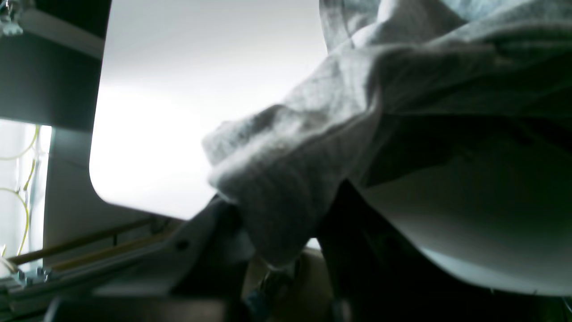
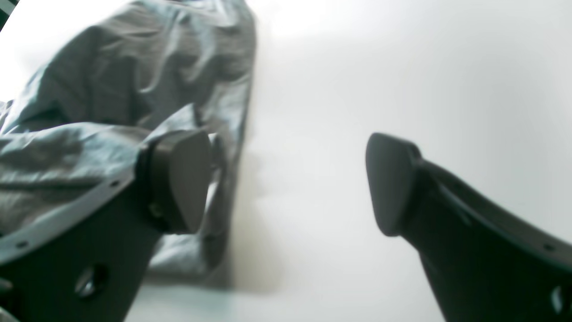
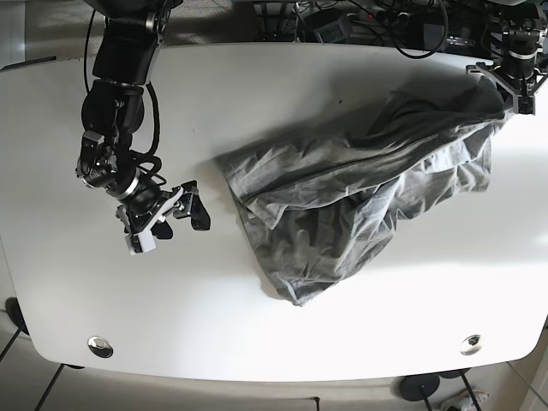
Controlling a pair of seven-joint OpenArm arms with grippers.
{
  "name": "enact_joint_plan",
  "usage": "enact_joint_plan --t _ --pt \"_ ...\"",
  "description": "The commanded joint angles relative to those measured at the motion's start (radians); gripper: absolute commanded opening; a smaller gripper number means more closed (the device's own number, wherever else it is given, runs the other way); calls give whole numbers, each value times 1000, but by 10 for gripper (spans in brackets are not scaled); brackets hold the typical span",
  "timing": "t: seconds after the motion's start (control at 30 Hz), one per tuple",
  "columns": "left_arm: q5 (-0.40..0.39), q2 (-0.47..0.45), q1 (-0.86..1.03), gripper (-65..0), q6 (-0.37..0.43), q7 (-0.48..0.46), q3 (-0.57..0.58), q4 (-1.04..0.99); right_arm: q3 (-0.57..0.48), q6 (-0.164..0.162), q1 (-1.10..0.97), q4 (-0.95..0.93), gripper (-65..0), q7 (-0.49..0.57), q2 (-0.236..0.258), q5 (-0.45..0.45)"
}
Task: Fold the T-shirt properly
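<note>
The grey T-shirt [image 3: 360, 197] lies crumpled across the right half of the white table [image 3: 257, 103]. One edge is pulled up toward the far right corner. There my left gripper [image 3: 511, 92] is shut on a bunched fold of the T-shirt [image 1: 277, 188], which hangs between the fingers [image 1: 210, 241] in the left wrist view. My right gripper [image 3: 181, 218] hovers open over bare table, left of the shirt and apart from it. Its pads [image 2: 183, 179] stand wide, and the T-shirt [image 2: 111, 89] lies just behind the left one.
Cables and black equipment [image 3: 368, 26] crowd the table's back edge. Two round metal fittings [image 3: 101, 345] [image 3: 471, 344] sit near the front corners. The table's rounded corner [image 1: 96, 179] and the frame below it show in the left wrist view.
</note>
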Motion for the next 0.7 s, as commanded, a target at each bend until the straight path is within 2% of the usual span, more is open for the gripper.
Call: enact_joint_plan --t 0.03,0.13,0.2,0.4,0.7 --pt "-11 -21 -2 -650 7 15 -9 16 0 -1 86 -112 -133 23 10 24" --pt "-11 -17 -2 -650 7 32 -9 18 -12 -2 143 -251 -133 26 7 23" --pt "-11 -15 -2 -650 7 32 -9 18 -98 -4 161 -300 -133 31 9 23" --pt "-11 -15 -6 -650 7 32 -4 13 -267 -2 58 -162 -133 60 4 32" --pt "-8 -17 -10 -650 7 32 65 13 -279 -7 70 -167 -133 75 -51 23"
